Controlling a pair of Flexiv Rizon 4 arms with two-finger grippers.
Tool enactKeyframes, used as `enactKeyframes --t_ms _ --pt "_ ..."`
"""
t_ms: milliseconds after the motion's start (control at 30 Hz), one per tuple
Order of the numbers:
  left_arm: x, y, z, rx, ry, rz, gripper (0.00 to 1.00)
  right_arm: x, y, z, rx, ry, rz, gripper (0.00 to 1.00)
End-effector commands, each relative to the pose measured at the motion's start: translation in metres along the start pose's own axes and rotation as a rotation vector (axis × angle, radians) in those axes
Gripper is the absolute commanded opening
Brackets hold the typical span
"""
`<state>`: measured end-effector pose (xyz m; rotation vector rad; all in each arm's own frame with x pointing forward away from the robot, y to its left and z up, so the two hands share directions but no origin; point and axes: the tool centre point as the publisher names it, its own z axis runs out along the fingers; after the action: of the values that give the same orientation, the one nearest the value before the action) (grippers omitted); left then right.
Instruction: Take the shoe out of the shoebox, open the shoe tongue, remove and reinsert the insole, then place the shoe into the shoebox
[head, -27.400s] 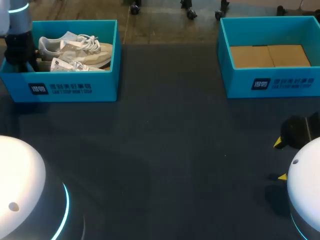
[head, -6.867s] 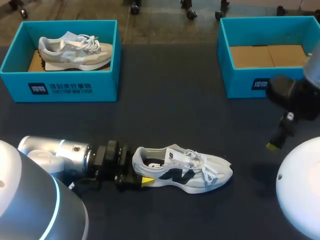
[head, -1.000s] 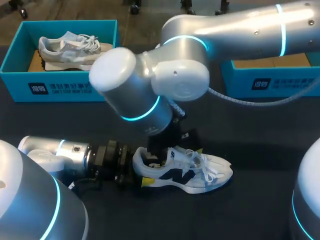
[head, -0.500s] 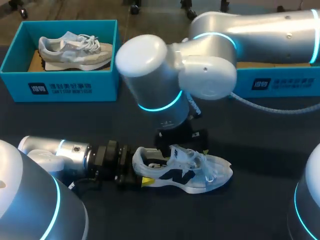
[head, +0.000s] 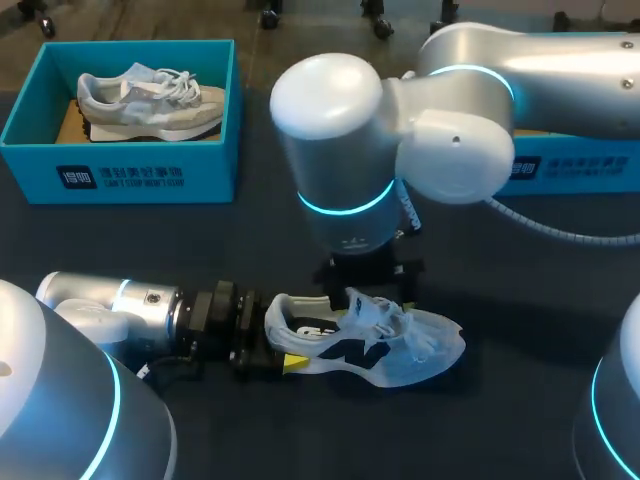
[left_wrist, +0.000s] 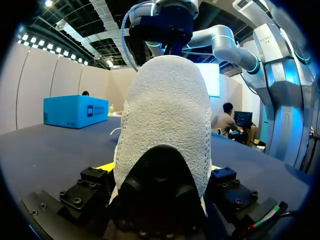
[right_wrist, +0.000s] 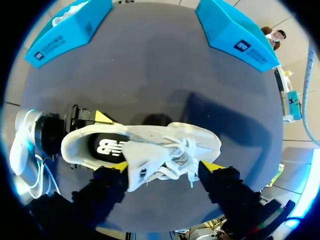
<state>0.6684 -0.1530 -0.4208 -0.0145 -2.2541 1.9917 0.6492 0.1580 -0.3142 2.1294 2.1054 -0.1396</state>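
Note:
A white shoe (head: 365, 340) with a dark side logo lies on its sole on the dark table, toe to the right. My left gripper (head: 272, 350) lies low on the table, shut on the heel (left_wrist: 165, 125), which sits between its fingers. My right arm (head: 350, 150) hangs straight above the shoe and its own gripper is partly in sight in the head view. In the right wrist view the right gripper (right_wrist: 165, 170) is open. Its yellow fingertips (right_wrist: 120, 167) straddle the raised tongue (right_wrist: 142, 167) and the laces (right_wrist: 182, 155). The insole (right_wrist: 107, 147) shows inside the shoe.
A blue shoebox (head: 120, 180) at the back left holds a second pale shoe (head: 150, 95). Another blue shoebox (head: 570, 165) stands at the back right, mostly behind my right arm. Both boxes are well away from the shoe.
My right arm has swung in from the right and settled over the tongue and laces, and its fingers have drawn closer together. The left arm has brought the shoe out onto the table.

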Motion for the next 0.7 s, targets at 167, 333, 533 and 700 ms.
enactKeyframes --t_ms 167,333,533,700 --pt "0.002 0.002 0.001 0.001 -0.003 0.000 0.00 -0.003 -0.004 0.004 0.029 0.075 -0.036 0.39" --pt "0.002 0.002 0.001 0.001 -0.003 0.000 0.00 -0.006 -0.005 0.006 0.044 0.083 -0.050 0.33" --pt "0.002 0.002 0.001 0.001 -0.003 0.000 0.00 -0.011 -0.003 0.006 0.050 0.117 -0.073 0.22" --pt "0.002 0.002 0.001 0.001 -0.003 0.000 0.00 -0.023 -0.004 0.007 0.039 0.175 -0.112 0.00"
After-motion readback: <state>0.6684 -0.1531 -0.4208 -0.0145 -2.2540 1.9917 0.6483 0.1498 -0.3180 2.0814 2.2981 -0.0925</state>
